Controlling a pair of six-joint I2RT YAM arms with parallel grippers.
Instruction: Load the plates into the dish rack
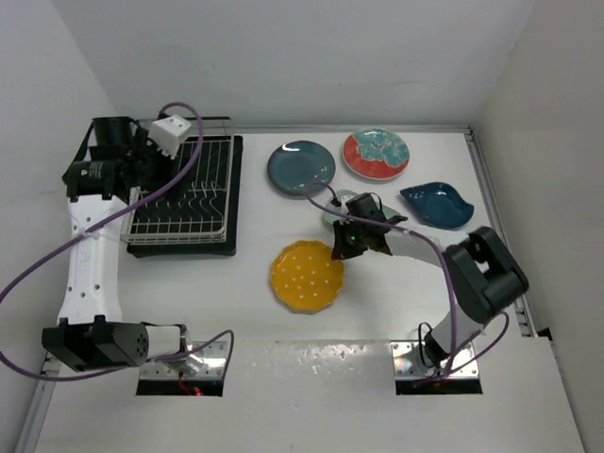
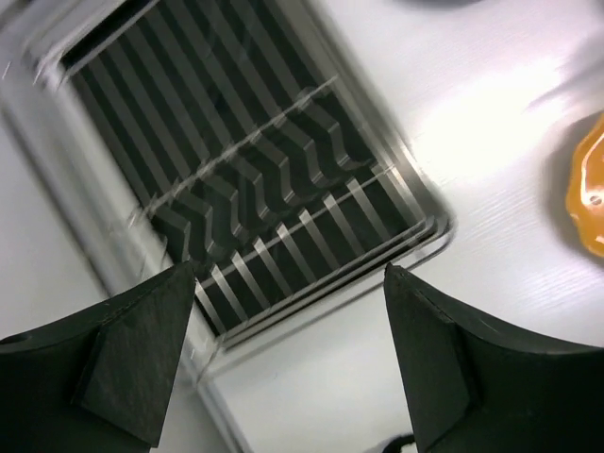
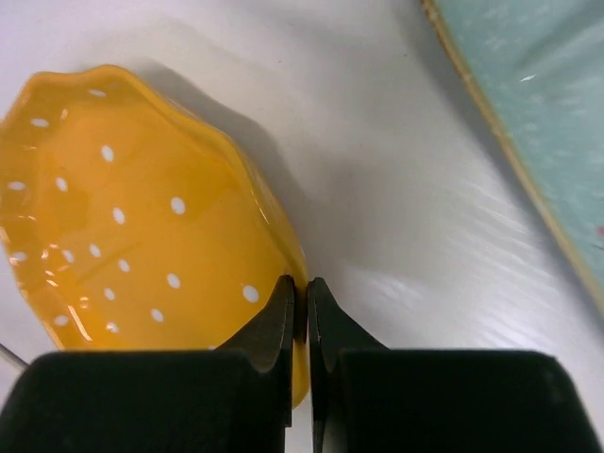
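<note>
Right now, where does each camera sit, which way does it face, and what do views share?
Top external: above and behind the bases, looking down on the table; left arm, right arm show.
Left wrist: over the dish rack, facing down; left gripper open.
Right wrist: low by the yellow plate; right gripper shut on its rim.
Shared: yellow plate in all three; dish rack in top and left wrist.
</note>
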